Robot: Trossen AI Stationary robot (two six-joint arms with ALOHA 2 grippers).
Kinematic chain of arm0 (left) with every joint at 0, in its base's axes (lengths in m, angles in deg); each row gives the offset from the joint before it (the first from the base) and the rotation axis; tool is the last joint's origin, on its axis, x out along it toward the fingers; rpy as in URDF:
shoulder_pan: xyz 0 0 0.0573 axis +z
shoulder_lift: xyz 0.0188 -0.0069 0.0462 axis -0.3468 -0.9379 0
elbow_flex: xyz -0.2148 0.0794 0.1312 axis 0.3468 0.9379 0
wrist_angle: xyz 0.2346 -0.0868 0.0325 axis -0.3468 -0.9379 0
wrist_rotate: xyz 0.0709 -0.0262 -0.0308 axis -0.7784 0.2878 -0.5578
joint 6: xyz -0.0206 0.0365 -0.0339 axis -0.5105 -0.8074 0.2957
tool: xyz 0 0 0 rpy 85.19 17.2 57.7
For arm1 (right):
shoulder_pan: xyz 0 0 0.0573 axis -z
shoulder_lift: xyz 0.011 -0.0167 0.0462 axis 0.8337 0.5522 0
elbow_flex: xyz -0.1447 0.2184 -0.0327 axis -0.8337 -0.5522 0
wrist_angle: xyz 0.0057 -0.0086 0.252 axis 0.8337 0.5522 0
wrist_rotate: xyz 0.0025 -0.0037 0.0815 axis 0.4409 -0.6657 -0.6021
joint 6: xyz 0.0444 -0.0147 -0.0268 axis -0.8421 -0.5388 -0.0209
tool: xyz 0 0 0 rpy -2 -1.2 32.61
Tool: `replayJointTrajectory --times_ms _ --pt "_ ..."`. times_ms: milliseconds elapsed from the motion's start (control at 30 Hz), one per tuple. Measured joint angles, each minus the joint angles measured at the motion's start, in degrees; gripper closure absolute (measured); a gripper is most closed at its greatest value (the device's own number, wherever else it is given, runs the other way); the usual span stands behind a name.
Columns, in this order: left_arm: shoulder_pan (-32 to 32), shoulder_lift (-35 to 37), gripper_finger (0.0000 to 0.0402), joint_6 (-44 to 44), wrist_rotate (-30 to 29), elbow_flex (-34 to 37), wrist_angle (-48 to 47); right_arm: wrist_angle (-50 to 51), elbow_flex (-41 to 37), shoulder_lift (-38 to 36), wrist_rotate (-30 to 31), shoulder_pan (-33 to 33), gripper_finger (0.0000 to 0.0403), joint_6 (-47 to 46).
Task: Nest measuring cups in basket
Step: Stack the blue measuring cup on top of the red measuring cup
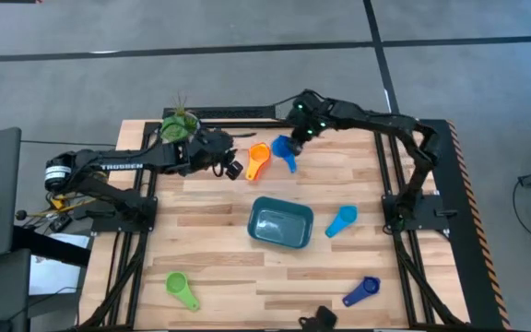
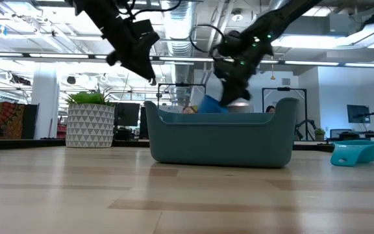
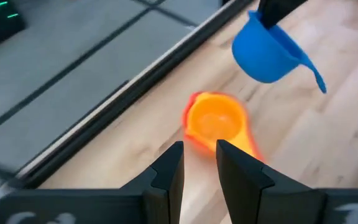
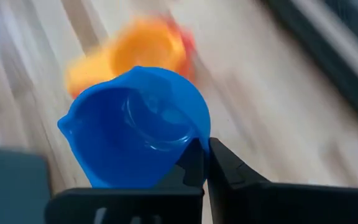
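Blue measuring cup (image 4: 138, 127), smooth glossy plastic with a rounded bowl, is held in the air at the back of the table, right gripper (image 4: 205, 163) pinching its rim. We are judging this as the carry step: next, lifting it over to the teal rounded basket (image 1: 281, 224) at frame centre and dropping it inside. Left gripper (image 3: 199, 163), fingers slightly apart and empty, is hovering above the orange cup (image 3: 214, 119).
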Motion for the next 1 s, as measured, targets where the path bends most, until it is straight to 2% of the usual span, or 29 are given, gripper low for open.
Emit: replayJointTrajectory --times_ms 267,533,733,1000 --pt "4.74 -6.16 0.0317 -7.44 11.52 0.04 7.99 8.76 -10.09 -1.97 0.54 4.89 0.0392 -2.70" --pt "7.08 -17.45 0.0317 -13.82 12.24 -0.50 18.58 9.22 -11.71 -2.00 1.03 4.79 0.0380 -7.07" --pt "9.11 -21.99 0.0317 -12.92 18.83 -4.33 15.74 9.70 -11.71 -1.95 1.25 2.93 0.0336 -8.44" --pt "10.86 -22.76 0.0317 -12.74 19.73 -6.96 14.89 11.12 -11.71 -1.62 4.66 1.35 0.0281 -11.87"
